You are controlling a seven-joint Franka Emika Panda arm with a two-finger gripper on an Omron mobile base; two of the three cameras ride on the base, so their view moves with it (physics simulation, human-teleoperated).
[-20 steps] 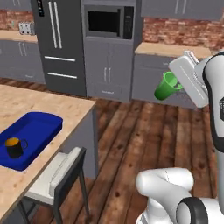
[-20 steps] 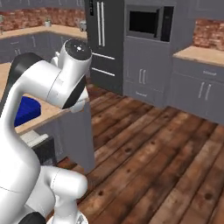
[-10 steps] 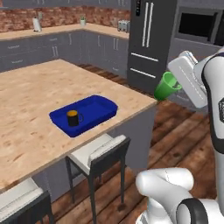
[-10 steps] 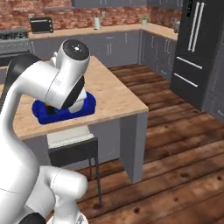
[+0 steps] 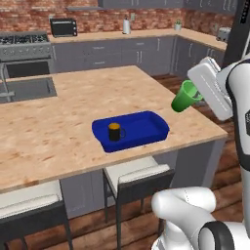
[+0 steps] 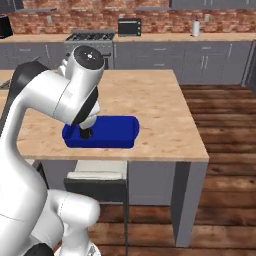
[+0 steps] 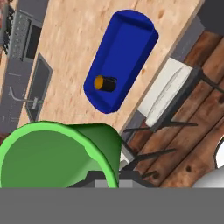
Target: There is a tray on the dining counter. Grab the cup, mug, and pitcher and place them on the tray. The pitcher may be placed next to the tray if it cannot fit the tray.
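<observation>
Left base: gripper (image 5: 191, 97) pinches cup (image 5: 183, 96), tilted, in the air off the counter (image 5: 63, 127) edge, at 3 o'clock of tray (image 5: 146, 129). Mug (image 5: 114, 132) sits in tray's left part. Risk: cup set down tilted tips over.

Right base: arm hides part of tray (image 6: 117, 132); approach partly blind.

Hand: cup (image 7: 57, 153) at 7 o'clock, mug (image 7: 105, 83) in tray (image 7: 127, 48); lowering close by could knock mug.

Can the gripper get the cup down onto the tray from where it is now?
Probably yes. The gripper holds the cup in the air off the counter's right end, nothing between it and the tray. The mug sits at the tray's left, leaving the rest bare.
</observation>
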